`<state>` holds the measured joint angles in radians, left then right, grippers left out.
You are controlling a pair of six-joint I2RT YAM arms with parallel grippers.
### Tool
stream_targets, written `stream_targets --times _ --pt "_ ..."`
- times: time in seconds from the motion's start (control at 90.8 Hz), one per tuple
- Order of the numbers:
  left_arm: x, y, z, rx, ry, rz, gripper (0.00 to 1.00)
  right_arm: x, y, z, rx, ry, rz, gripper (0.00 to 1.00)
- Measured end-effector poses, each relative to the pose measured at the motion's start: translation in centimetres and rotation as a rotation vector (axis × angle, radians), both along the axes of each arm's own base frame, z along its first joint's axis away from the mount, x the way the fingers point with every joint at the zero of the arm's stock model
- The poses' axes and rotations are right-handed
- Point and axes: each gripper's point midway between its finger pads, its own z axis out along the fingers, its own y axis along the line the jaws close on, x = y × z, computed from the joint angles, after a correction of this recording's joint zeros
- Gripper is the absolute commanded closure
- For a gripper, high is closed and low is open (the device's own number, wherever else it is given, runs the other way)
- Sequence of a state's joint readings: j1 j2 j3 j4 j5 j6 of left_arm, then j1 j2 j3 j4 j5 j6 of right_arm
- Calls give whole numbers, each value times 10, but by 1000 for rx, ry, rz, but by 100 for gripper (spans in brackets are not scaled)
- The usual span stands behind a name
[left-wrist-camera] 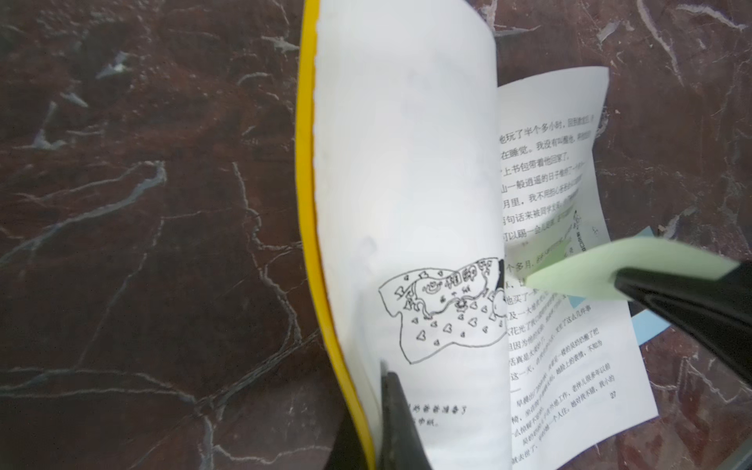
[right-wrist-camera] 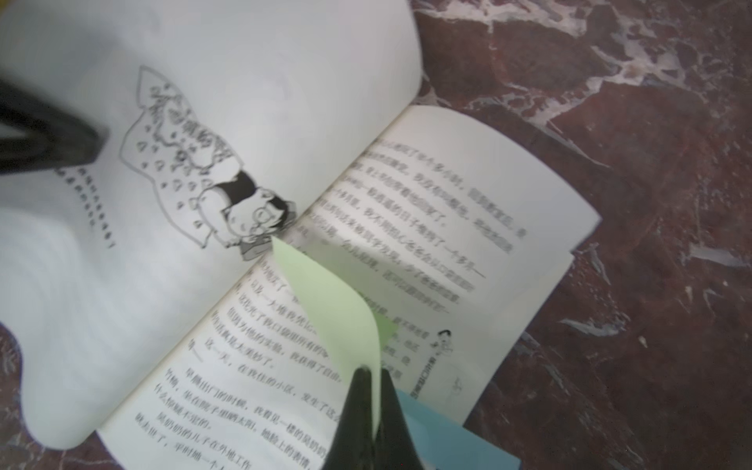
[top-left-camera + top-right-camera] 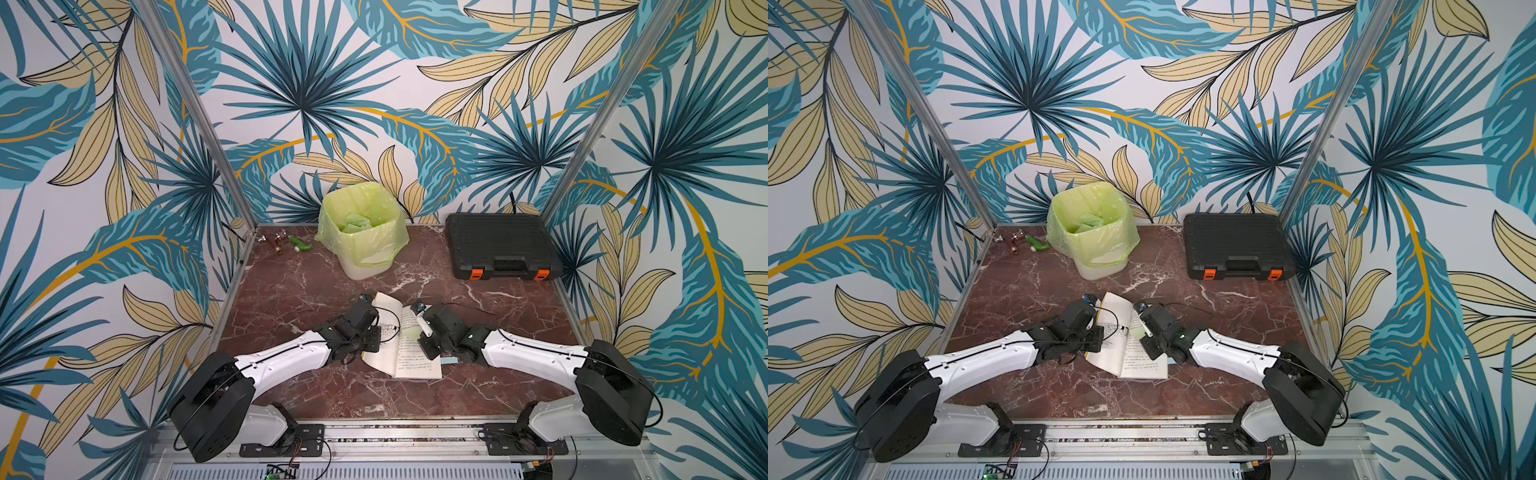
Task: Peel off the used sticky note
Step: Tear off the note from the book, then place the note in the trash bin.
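The green sticky note lay over the right-hand page of the open book, near the middle of the worktop. It curled up off the paper, 1 free corner pointing at the book's gutter and the opposite end pinched in the right end effector, which was clenched on it. Its long axis ran from the gutter out toward the page's outer edge. A green sliver lay under the curl; whether it stuck there could not be told. The left end effector was clamped on the left-hand pages and yellow cover, holding them raised. A blue note jutted from under the right page, just beside the right fingers. Well behind stood a lined bin, a black case and some small fittings
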<state>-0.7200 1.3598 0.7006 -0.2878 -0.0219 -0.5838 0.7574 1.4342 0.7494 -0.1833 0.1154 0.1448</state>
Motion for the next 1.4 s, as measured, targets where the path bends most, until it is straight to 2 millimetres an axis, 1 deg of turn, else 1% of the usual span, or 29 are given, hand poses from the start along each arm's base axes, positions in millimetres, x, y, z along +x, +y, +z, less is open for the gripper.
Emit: stream_targets --times 0.088,0.209,0.275,0.33,0.386,0.452,0.584,0.661,0.727,0.782,0.859,0.925,0.958,1.013,1.091,1.135,1.212,1.278,1.333,1.399 --pt "0 0 0 -1 2 3 100 14 -11 4 74 41 -65 100" --pt "0 0 0 -2 3 6 100 33 -20 15 181 75 -144 100" --pt "0 0 0 -2 3 7 100 43 -22 27 246 74 -174 100" --pt "0 0 0 -2 2 8 100 51 -22 42 300 50 -187 100" --pt "0 1 0 -1 1 8 100 59 -18 65 352 6 -177 100" --pt "0 1 0 -2 0 8 100 69 -8 104 427 -74 -145 100" --pt "0 1 -1 -1 1 8 100 94 14 201 581 -277 -61 100" --pt "0 1 -1 -1 1 9 100 107 26 250 655 -377 -12 100" --pt "-1 2 0 -2 -1 9 100 122 38 284 707 -447 25 100" --pt "-1 2 1 -4 -5 10 100 135 49 302 731 -474 48 100" --pt "-2 3 3 -9 -11 10 100 164 69 321 755 -497 73 100" --pt "-2 3 5 -13 -16 10 100 190 86 329 766 -505 89 100" --pt "-2 4 5 -14 -18 11 100 200 92 329 767 -501 94 100" --pt "-3 4 7 -18 -21 11 100 217 102 322 759 -486 93 100" --pt "-3 4 9 -23 -25 11 100 234 110 310 737 -464 81 100" --pt "-3 4 9 -25 -26 9 100 243 114 302 721 -448 75 98" --pt "-3 4 9 -26 -26 9 100 254 119 290 696 -425 64 93" --pt "-3 4 9 -26 -26 9 100 258 120 283 676 -408 55 91" --pt "-3 4 9 -26 -26 8 100 260 119 281 662 -400 51 88" --pt "-3 4 9 -27 -27 8 100 259 118 283 647 -399 48 80"
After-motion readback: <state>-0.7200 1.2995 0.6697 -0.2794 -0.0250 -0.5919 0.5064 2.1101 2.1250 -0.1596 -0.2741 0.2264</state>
